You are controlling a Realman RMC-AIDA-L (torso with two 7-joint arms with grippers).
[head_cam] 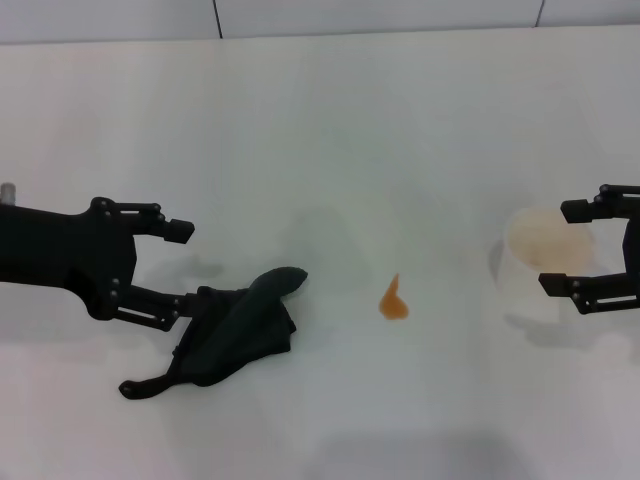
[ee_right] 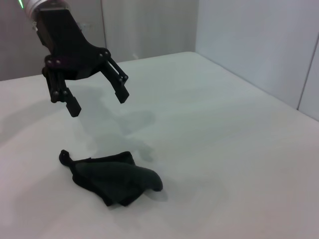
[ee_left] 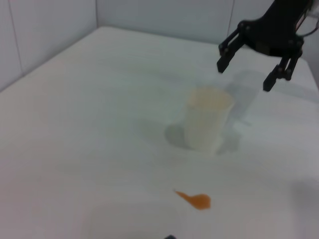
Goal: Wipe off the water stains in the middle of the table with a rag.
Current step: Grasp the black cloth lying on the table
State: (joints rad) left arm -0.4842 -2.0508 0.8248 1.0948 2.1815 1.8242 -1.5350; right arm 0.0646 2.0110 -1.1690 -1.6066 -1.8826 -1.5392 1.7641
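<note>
The water stain (head_cam: 393,301) is a small orange teardrop blot in the middle of the white table (head_cam: 330,130); it also shows in the left wrist view (ee_left: 196,199). The dark green-black rag (head_cam: 238,332) lies crumpled on the table to the stain's left, its thin tail pointing toward the front. My left gripper (head_cam: 187,266) is open and empty, hovering just above the rag's left side. The right wrist view shows the left gripper (ee_right: 98,103) raised over the rag (ee_right: 113,178), not touching it. My right gripper (head_cam: 558,247) is open at the right.
A translucent whitish plastic cup (head_cam: 538,258) stands upright on the table right of the stain, also seen in the left wrist view (ee_left: 207,118). The right gripper (ee_left: 244,76) hovers just to the right of it without touching. A wall runs along the table's far edge.
</note>
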